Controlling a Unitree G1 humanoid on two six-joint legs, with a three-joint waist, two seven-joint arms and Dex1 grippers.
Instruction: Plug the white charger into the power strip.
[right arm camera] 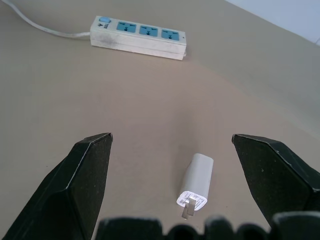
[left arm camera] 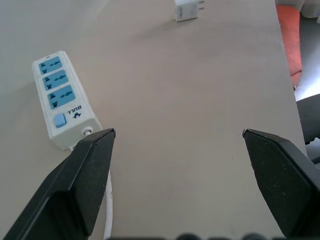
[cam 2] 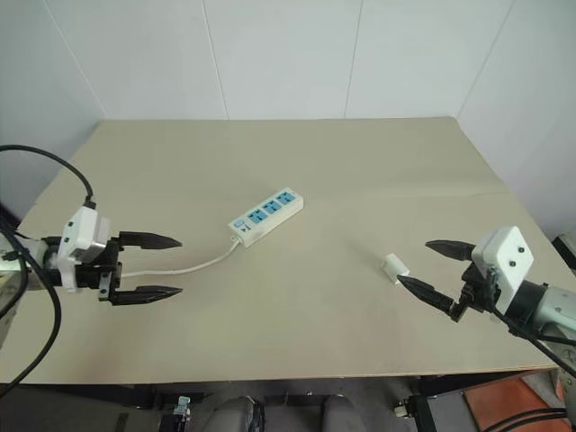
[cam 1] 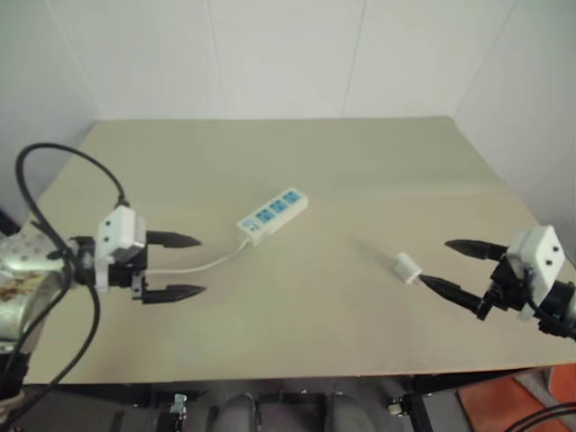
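The white charger [cam 1: 406, 267] lies flat on the beige table, right of centre, prongs toward my right gripper; it also appears as the charger [right arm camera: 195, 181] in the right wrist view. My right gripper [cam 1: 450, 265] hovers open just right of it, not touching. The power strip [cam 1: 273, 214] lies diagonally mid-table, three blue sockets up, with its thin cord [cam 1: 202, 264] trailing toward my left gripper [cam 1: 187, 265]. That gripper stands open and empty above the cord's end, its black fingertips [left arm camera: 100, 145] short of the strip's switch end [left arm camera: 61, 120].
The beige table [cam 1: 297, 153] has white walls behind and on both sides. Its front edge [cam 1: 297, 373] runs just below both grippers. A black cable [cam 1: 54, 153] loops over my left arm. Something orange [cam 1: 531, 405] sits on the floor at the lower right.
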